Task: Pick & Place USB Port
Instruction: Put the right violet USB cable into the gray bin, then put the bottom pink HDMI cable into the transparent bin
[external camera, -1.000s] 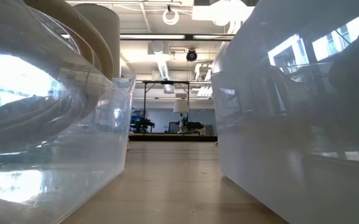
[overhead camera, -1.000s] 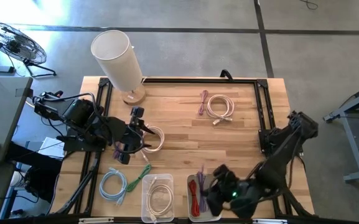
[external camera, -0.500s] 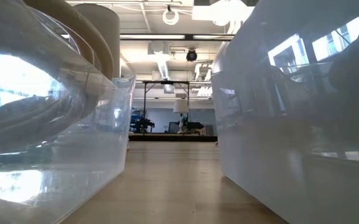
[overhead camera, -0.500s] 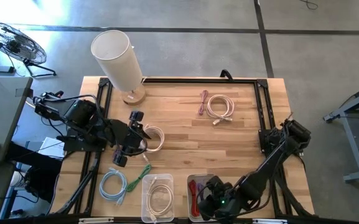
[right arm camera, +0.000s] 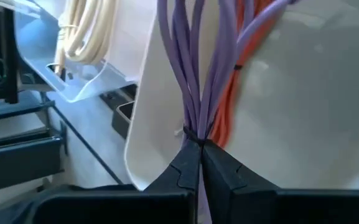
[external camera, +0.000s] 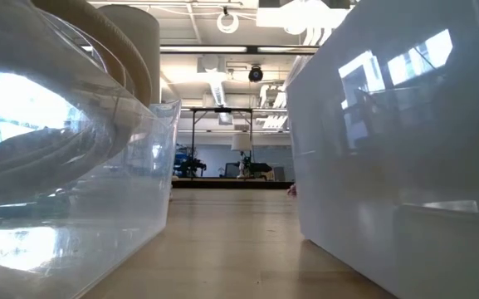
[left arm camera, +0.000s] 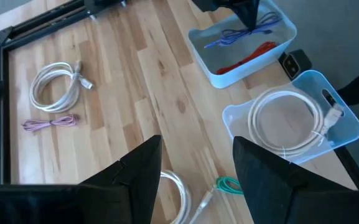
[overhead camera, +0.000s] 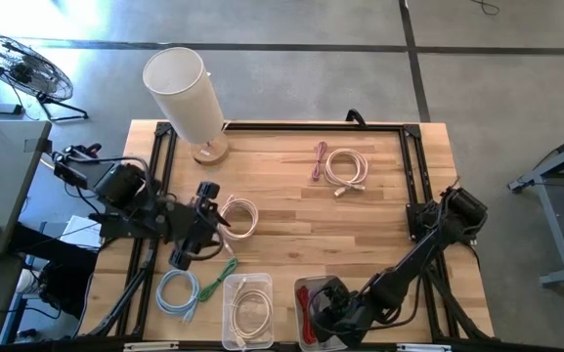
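My right gripper (overhead camera: 324, 299) is at the table's near edge, over the bin (overhead camera: 298, 291) that holds a red cable (overhead camera: 306, 313). It is shut on a bundle of purple cable (right arm camera: 195, 74), which also shows in the left wrist view as purple cable (left arm camera: 244, 34) lying in that bin. My left gripper (overhead camera: 213, 215) hovers open at the table's left, beside a white coiled cable (overhead camera: 240, 217) that lies flat on the wood. Its fingers (left arm camera: 135, 177) stand apart above that coil (left arm camera: 176, 186). My right gripper (right arm camera: 198, 158) pinches the purple cable bundle at its tied waist (right arm camera: 193, 134) between its two fingers. The loops reach out past the fingertips into the bin, over the red cable (right arm camera: 229, 106). Whether the loops rest on the bin's floor, I cannot tell.
A second clear bin (overhead camera: 249, 311) with a white cable stands left of the red-cable bin. A blue coil (overhead camera: 177, 291) and a green cable (overhead camera: 221, 272) lie near the left arm. A pale coil (overhead camera: 345, 168) and a small purple cable (overhead camera: 318, 161) lie far right. A white cylinder (overhead camera: 186, 93) stands at the far left.
My right gripper has moved toward the table's near edge, carrying the purple cable down into the red-cable bin. My left gripper has drawn back a little toward the table's left and near edge, away from the white coil.
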`<action>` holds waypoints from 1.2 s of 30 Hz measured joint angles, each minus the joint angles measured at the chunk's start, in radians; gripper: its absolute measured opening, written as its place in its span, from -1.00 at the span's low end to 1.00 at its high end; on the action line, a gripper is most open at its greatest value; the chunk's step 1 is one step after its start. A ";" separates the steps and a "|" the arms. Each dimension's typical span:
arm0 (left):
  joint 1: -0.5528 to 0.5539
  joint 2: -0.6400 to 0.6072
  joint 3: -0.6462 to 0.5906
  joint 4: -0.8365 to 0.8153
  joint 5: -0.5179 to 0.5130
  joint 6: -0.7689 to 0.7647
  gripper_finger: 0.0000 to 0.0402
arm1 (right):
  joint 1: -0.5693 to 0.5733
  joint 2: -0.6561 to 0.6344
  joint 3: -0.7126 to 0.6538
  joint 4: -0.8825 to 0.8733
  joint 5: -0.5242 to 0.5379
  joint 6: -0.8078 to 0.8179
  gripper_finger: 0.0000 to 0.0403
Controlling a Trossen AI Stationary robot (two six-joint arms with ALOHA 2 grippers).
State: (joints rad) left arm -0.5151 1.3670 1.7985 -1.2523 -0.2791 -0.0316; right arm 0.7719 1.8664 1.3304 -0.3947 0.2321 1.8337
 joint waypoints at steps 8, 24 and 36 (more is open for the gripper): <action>-0.011 0.000 0.000 0.000 -0.019 0.000 -0.04 | -0.012 0.000 0.000 0.015 -0.032 -0.046 -0.59; -0.011 0.000 0.000 -0.045 0.094 0.024 -0.04 | -0.093 -0.175 -0.001 0.071 0.091 -0.383 -0.25; -0.011 0.000 0.000 -0.067 0.114 0.016 -0.04 | -0.184 -0.514 0.000 0.010 0.425 -1.011 -0.26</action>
State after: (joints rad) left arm -0.5262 1.3666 1.7985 -1.3190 -0.1654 -0.0158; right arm 0.5878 1.3521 1.3300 -0.3844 0.6569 0.8230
